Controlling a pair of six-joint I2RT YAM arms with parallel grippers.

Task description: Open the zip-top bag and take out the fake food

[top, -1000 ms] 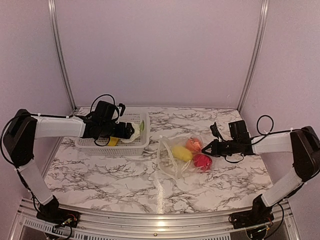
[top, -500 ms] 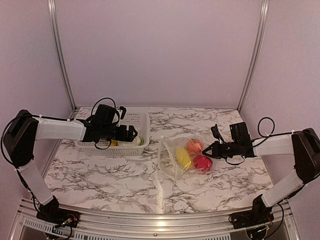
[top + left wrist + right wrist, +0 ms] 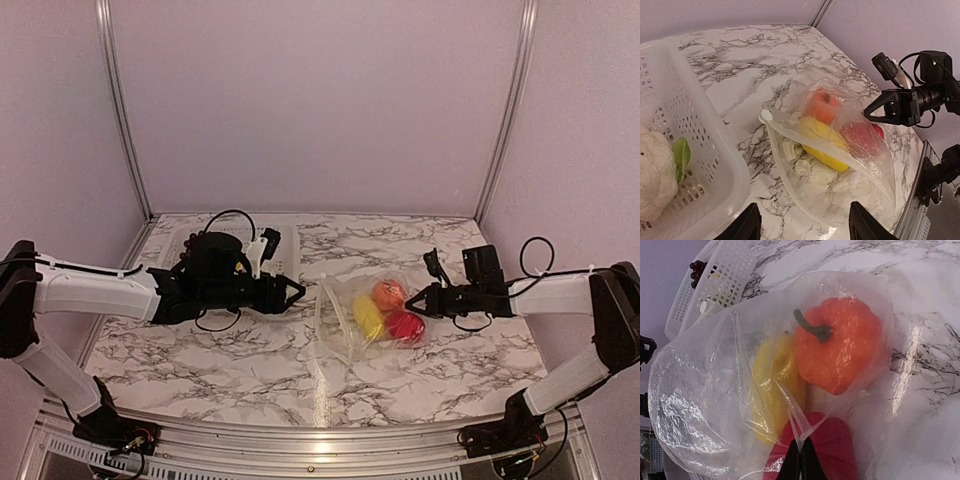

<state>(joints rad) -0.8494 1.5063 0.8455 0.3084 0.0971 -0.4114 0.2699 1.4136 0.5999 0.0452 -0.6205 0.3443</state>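
Observation:
The clear zip-top bag (image 3: 362, 318) lies mid-table with its mouth open toward the left. Inside are an orange pepper (image 3: 840, 350), a yellow piece (image 3: 772, 385), a red piece (image 3: 826, 452) and some pale pieces (image 3: 812, 172). My right gripper (image 3: 801, 462) is shut on a pinch of the bag's film at its right end and also shows in the top view (image 3: 415, 300). My left gripper (image 3: 805, 227) is open and empty, just left of the bag's mouth (image 3: 771, 120). The white cauliflower (image 3: 655, 170) lies in the basket.
The white perforated basket (image 3: 715, 150) stands at the back left, close beside my left gripper (image 3: 292, 294), and it shows in the right wrist view (image 3: 720, 275) with dark purple grapes (image 3: 697, 267) in it. The enclosure walls stand behind and at both sides.
My left gripper has left the basket and swung right and nearer, up to the bag's mouth. The right gripper has kept its hold on the bag, almost still.

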